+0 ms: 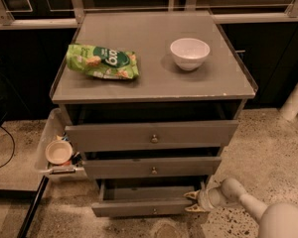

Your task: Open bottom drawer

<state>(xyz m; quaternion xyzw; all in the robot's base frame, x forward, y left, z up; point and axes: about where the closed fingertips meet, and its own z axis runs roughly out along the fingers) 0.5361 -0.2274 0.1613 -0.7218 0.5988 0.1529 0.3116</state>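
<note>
A grey three-drawer cabinet (154,83) is standing in front of the dark cabinets at the back on a speckled floor (268,148). The bottom drawer (144,208), the slimmest of the three, is sitting at 6 o'clock in the view and is sticking out partway, showing a strip of plain grey interior behind its front panel. Its small round knob (154,211) is sitting untouched at the centre. The robot's white arm (248,207) is reaching in low from 4 o'clock, and the gripper (191,202) is pressing against the right end of that drawer's front, at 3 o'clock from the knob. It seems to be working the panel's edge instead of the tiny knob, probably because the edge offers more to hold. It is not clamping the panel; its jaws are partly open. The top drawer (151,135) and middle drawer (151,166) are also standing slightly out. On the cabinet top, a green snack bag (103,62) is lying at 10 o'clock and a white bowl (189,53) is sitting at 1 o'clock, both well clear of the work below. The job looks partly done, with more pulling toward the onlooker needed.
</note>
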